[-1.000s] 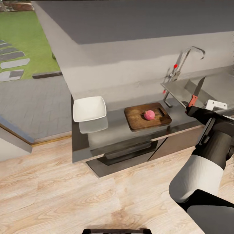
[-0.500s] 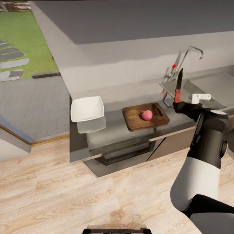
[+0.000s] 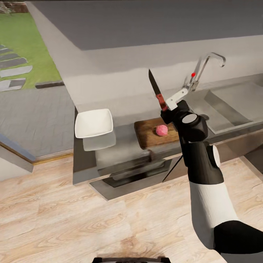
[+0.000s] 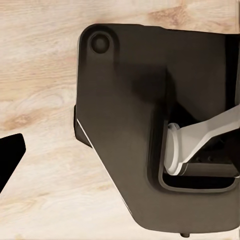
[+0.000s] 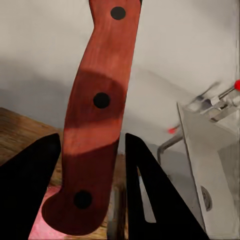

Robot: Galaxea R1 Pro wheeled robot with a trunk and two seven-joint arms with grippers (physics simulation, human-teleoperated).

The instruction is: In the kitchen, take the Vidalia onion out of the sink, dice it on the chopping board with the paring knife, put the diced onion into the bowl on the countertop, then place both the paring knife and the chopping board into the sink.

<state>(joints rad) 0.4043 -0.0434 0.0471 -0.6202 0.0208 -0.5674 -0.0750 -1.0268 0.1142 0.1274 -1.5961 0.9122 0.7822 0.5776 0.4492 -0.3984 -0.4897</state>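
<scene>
A pink, round Vidalia onion (image 3: 161,130) lies on the brown chopping board (image 3: 145,134) on the glossy grey countertop (image 3: 126,143). My right gripper (image 3: 165,110) hangs just above the board and the onion, shut on the paring knife (image 3: 157,91). The knife's dark blade points up and away. In the right wrist view the orange-red handle (image 5: 97,115) sits between the two black fingers (image 5: 30,185), with the onion (image 5: 42,226) below. The white bowl (image 3: 94,123) stands left of the board. The steel sink (image 3: 233,104) lies to the right. One black finger (image 4: 9,154) of my left gripper shows over the floor.
An angular chrome tap (image 3: 204,65) with a red knob stands behind the sink. A grey wall rises behind the counter, and an open doorway on the left shows grass. Light wood floor (image 3: 73,219) lies in front of the cabinets. My dark base (image 4: 130,130) is under the left wrist.
My right arm has swung left with the knife, from over the sink's drainboard to above the chopping board and onion. The head view has shifted slightly.
</scene>
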